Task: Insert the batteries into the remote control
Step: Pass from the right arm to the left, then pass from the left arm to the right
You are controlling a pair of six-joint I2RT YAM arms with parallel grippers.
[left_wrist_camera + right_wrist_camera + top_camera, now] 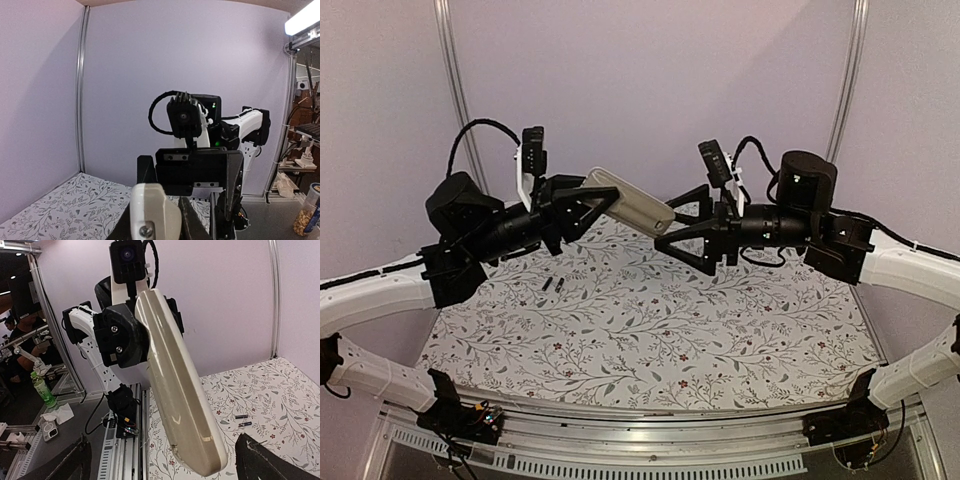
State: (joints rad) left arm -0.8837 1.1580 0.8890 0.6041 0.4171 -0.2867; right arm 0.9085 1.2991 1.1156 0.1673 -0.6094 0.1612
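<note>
This is a robotics lab, with a test cell built around a surface (650, 330) covered in a floral-print cloth. Plain pale panel walls (650, 80) joined by aluminium posts (453, 80) close in the surface at its back and sides. An aluminium frame rail (650, 440) runs along its near edge, where two robot arms (370, 290) are bolted, with bare wiring and small circuit boards (480, 415) at their bases. Beyond the surface lies an open workroom. It holds a ceiling strip light (304, 21), cluttered shelving (305, 135), a person (17, 335) in dark clothes at a bench, and a green bottle (44, 390).
</note>
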